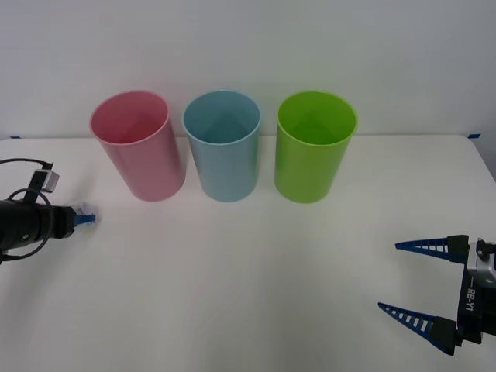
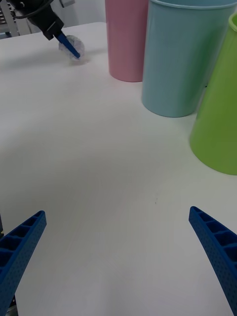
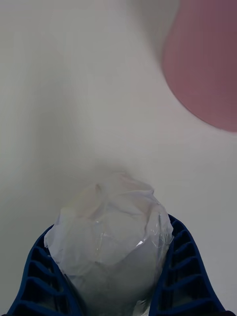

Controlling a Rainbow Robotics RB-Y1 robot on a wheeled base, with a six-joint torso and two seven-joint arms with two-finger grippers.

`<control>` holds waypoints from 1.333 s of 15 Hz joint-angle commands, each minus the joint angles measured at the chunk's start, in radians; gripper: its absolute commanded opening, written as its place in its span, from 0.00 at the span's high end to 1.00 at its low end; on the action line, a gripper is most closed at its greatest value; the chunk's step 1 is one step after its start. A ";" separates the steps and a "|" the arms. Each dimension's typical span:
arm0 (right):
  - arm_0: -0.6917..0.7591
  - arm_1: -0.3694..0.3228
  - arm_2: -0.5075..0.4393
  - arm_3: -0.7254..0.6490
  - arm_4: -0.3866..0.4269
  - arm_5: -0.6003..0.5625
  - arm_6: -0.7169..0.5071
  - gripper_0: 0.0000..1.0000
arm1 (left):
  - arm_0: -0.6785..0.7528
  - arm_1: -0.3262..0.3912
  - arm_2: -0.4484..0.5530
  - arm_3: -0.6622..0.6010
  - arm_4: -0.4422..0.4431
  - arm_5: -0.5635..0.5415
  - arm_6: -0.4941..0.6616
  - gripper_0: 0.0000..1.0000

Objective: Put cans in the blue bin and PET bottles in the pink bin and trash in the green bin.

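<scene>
While the white table (image 1: 256, 271) lay bare under a plain wall, I saw the pink bin (image 1: 138, 147), blue bin (image 1: 224, 147) and green bin (image 1: 311, 147) lined up at upper centre. At left edge, my left tool (image 1: 84, 218) pinched the trash (image 3: 111, 237), seen close from its wrist. My right tool (image 1: 411, 283) sat spread, lower right, with open room ahead.

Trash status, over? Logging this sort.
Left gripper shut on trash, near pink bin. Right gripper open, idle. Green bin far end; blue bin between.
</scene>
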 commanded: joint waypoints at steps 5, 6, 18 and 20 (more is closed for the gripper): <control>0.000 0.000 0.000 0.000 0.000 0.000 0.000 0.00 | 0.048 0.016 0.072 0.000 0.153 0.012 -0.195 1.00; 0.000 0.000 0.000 0.000 0.000 0.000 0.000 0.00 | 0.049 0.022 0.083 0.000 0.184 0.012 -0.243 1.00; 0.000 0.000 0.000 0.000 0.000 0.000 0.000 0.00 | 0.152 0.022 0.374 -0.069 0.491 -0.373 -0.608 1.00; 0.000 0.000 0.000 0.000 0.000 0.000 0.000 0.00 | 0.164 0.022 0.419 -0.087 0.544 -0.390 -0.681 1.00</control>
